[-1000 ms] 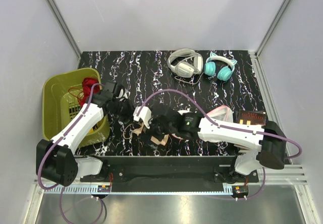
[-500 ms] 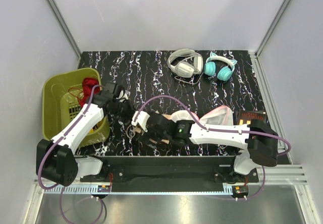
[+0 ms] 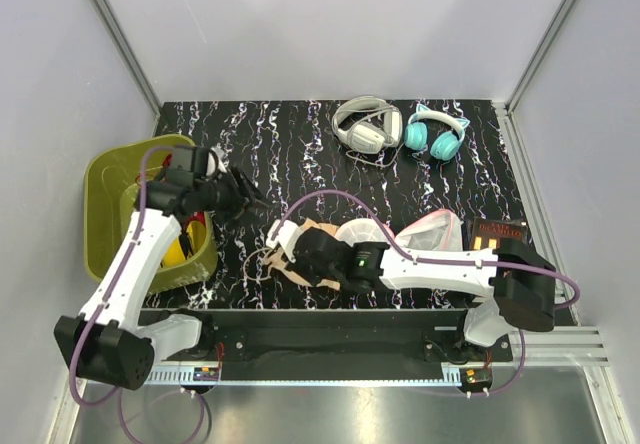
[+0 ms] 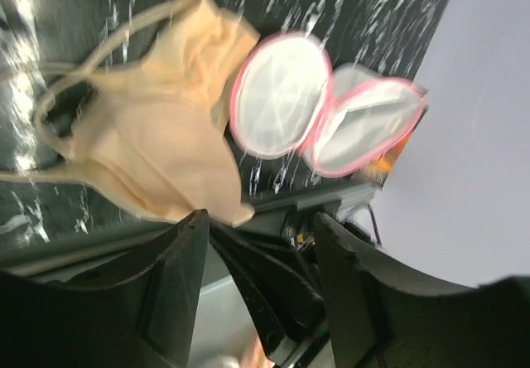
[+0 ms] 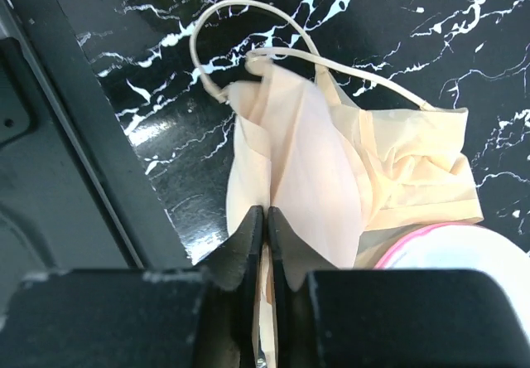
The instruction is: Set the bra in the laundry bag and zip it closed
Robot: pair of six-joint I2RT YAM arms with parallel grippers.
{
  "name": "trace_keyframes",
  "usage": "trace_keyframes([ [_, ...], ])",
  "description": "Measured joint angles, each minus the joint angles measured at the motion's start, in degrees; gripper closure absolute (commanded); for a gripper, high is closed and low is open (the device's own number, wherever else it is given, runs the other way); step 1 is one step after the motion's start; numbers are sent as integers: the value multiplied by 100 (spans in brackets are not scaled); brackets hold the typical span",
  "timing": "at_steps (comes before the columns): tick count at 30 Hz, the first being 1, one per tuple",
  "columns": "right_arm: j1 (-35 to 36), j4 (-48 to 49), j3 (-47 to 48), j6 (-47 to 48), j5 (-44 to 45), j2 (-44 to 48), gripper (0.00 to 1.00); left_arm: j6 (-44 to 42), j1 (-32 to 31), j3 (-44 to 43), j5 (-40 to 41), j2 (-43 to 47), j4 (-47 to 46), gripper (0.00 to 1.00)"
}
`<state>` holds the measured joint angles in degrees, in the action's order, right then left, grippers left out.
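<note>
The peach bra [image 3: 272,260] lies crumpled near the table's front edge, with its strap looped out [image 5: 248,7]. My right gripper [image 5: 267,219] is shut on a fold of the bra [image 5: 331,161] at its near edge; in the top view the right gripper [image 3: 292,264] sits over the fabric. The laundry bag [image 4: 277,94] lies open just right of the bra, its two round white mesh halves rimmed in pink. My right arm partly hides the bag [image 3: 440,226]. My left gripper [image 3: 248,196] hangs open and empty beside the basket, apart from the bra [image 4: 157,136].
An olive-green basket [image 3: 105,199] stands at the left edge with a yellow item inside. White headphones [image 3: 365,124] and teal cat-ear headphones [image 3: 435,134] lie at the back. A dark box with red print [image 3: 500,232] sits at the right.
My left gripper opened, let go of the bra and drew back left toward the basket. My right gripper moved onto the bra and shut on its fabric.
</note>
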<state>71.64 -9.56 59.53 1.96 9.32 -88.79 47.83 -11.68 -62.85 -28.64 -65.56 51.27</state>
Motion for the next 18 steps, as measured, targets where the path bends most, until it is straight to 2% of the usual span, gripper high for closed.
trace_keyframes([
  [1, 0, 2, -11, -61, 4, 28, 90, -68, 33, -153, 109, 66, 24, 31],
  [3, 0, 33, -33, -155, 7, 79, 93, -232, 57, -466, 295, 203, 57, 23],
  [5, 0, 31, -48, -258, 2, 118, 89, -337, 57, -549, 341, 352, 52, 22],
  [6, 0, 31, -57, -302, -4, 136, 83, -376, 57, -535, 337, 420, 103, 21],
  [7, 0, 26, -66, -367, -61, 155, 61, -402, 55, -498, 332, 461, 138, 16],
  [9, 0, 31, -66, -529, -299, 195, 44, -459, 17, -291, 299, 557, 149, 9],
  [11, -2, 24, -63, -675, -750, 234, 30, -479, -48, 101, 234, 675, 188, 7],
  [13, 0, -9, -63, -890, -1213, 271, 23, -472, -120, 468, 173, 745, 256, 9],
  [14, 7, -37, -68, -1001, -1366, 306, 13, -455, -170, 649, 149, 769, 310, 10],
  [15, 9, -68, -76, -1097, -1478, 367, 9, -433, -229, 811, 136, 791, 354, 11],
  [18, -15, -195, -199, -1399, -1447, 761, 5, -332, -466, 1062, 168, 870, 549, 15],
])
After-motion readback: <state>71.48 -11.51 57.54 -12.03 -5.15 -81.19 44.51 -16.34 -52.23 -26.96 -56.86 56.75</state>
